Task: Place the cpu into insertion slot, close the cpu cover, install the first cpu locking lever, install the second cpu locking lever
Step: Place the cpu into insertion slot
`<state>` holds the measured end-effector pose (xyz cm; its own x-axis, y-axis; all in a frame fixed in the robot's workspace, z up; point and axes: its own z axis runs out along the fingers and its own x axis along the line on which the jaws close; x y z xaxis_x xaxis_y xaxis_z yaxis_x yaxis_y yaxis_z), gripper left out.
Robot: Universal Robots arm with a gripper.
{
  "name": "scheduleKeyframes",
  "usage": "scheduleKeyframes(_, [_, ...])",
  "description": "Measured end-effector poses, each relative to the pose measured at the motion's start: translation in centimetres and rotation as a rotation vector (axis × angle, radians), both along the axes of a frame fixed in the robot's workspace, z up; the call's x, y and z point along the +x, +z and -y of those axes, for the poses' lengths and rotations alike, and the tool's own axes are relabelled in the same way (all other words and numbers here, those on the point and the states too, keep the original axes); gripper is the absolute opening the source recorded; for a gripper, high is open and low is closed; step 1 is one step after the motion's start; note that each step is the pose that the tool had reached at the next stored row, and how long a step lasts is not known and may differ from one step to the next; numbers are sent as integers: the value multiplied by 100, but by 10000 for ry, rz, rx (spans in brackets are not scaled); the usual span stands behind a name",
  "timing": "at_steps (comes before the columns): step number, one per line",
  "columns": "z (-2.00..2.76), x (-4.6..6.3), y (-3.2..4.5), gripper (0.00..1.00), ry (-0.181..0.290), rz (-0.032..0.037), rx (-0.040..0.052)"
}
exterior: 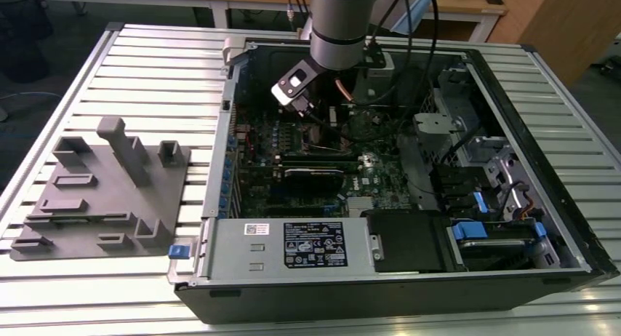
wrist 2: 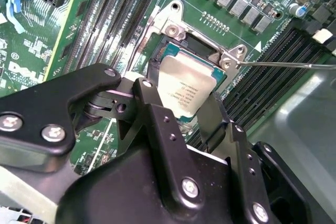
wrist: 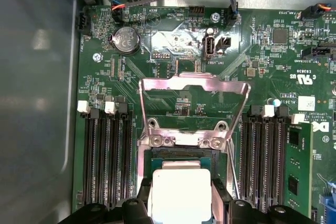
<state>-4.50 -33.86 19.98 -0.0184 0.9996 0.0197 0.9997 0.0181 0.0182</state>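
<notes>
Slatted metal table (exterior: 145, 60) is seen carrying an open computer case (exterior: 388, 300), laid on its side; the insertion slot is housed inside it.

Grey moulded fixture (exterior: 97, 198) is noted on the table, well apart from the insertion slot, outside the case toward the exterior view's left.

Arm (exterior: 339, 23) is seen reaching down into the case, directly over the insertion slot.

Green motherboard (wrist: 105, 77) is seen surrounding the insertion slot (wrist: 181, 156) on all sides.

Black memory slots (wrist: 107, 156) are recorded in banks on two opposite sides of the insertion slot; a green memory module (wrist: 296, 166) is seated in the bank further out on one side.

Cpu cover (wrist: 157, 83) is seen swung open, standing raised from the insertion slot and hinged at the slot's screwed edge.

End effector (wrist 2: 181, 103) is positioned right over the insertion slot, with its black fingers (wrist 2: 149, 98) closed against two opposite edges of the cpu.

Cpu (wrist: 180, 190) is held over the insertion slot, metal top facing up. Whether it is seated cannot be told.

Locking lever (wrist 2: 283, 65), a thin metal rod, is seen running outward from one corner of the insertion slot.

Coin cell (wrist: 126, 39) is noted beyond the open cover, well apart from the insertion slot.
</notes>
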Motion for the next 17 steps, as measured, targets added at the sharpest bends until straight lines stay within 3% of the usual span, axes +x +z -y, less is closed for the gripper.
scheduleKeyframes(5, [4,2,-2,53,-421,-2,-3])
scheduleKeyframes(17, [18,48,-15,53,-434,-1,-2])
